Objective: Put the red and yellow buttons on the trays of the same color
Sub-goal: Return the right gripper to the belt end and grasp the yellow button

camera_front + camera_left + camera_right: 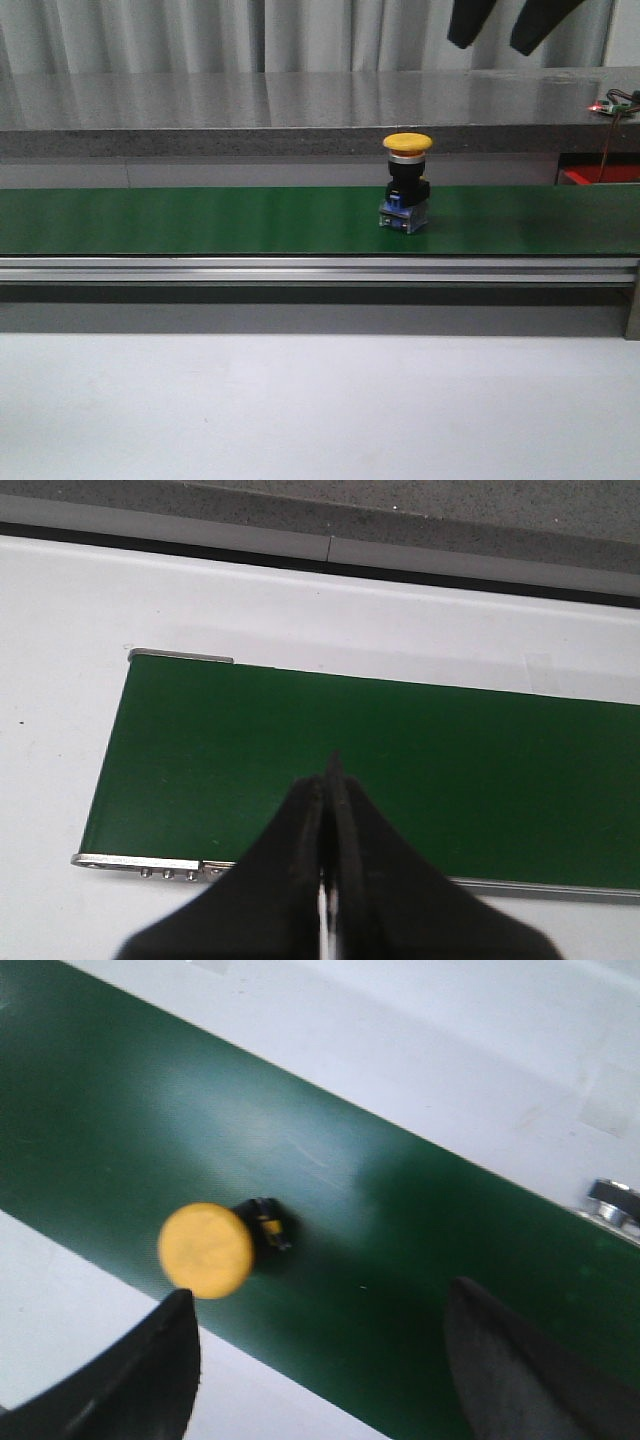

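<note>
I hold my right tool (318, 1360) wide above the yellow mushroom-cap push button (407, 183), right of centre on the green conveyor belt (200, 220), ready to straddle it; the left tool (328, 810) is pinched closed.

A plain white tabletop (300, 410) fills the foreground, evenly lit. Across it runs a long green conveyor belt (200, 220) edged by a ribbed silver aluminium rail (300, 270). Behind the belt stands a grey speckled stone-like counter (250, 110) with a glossy top that mirrors the pale grey pleated curtain (200, 35) hanging at the back. At the far right, thin wires (612, 110) lie on the counter beside a small red light.
</note>
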Controlling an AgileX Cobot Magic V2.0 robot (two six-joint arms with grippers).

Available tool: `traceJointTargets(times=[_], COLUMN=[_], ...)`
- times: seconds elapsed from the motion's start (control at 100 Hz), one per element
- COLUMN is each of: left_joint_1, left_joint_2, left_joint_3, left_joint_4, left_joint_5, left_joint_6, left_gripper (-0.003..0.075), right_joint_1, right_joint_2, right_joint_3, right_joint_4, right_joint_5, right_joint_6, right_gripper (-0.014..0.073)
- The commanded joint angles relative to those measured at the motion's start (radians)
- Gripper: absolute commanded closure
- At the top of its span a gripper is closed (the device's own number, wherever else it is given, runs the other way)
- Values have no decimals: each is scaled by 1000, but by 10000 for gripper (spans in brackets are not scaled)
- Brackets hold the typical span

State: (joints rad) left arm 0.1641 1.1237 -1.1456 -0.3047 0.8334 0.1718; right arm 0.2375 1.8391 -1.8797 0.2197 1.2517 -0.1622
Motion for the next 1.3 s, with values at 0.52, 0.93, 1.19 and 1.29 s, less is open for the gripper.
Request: traceJointTargets(times=[0.52,0.93,1.19,1.29], left_joint_1=[-4,-4,-4,-4], left_joint_2=[-19,-19,-19,-19], left_joint_3=[-27,-27,-27,-27], left_joint_4=[-24,-24,-24,-24], left_joint_5=[-67,-75,-75,-75], left_joint_6=[3,3,3,3], left_gripper=[740,739,739,740], right_joint_1=[78,76,63,59], right_joint_2=[-47,-47,-34,-5], right_joint_3=[7,114,141,141], right_joint_4=[-45,-109,-254,-247], right_joint_5=[82,75,24,39], right_joint_6=[-1,8,67,67], right_gripper=[80,80,80,80])
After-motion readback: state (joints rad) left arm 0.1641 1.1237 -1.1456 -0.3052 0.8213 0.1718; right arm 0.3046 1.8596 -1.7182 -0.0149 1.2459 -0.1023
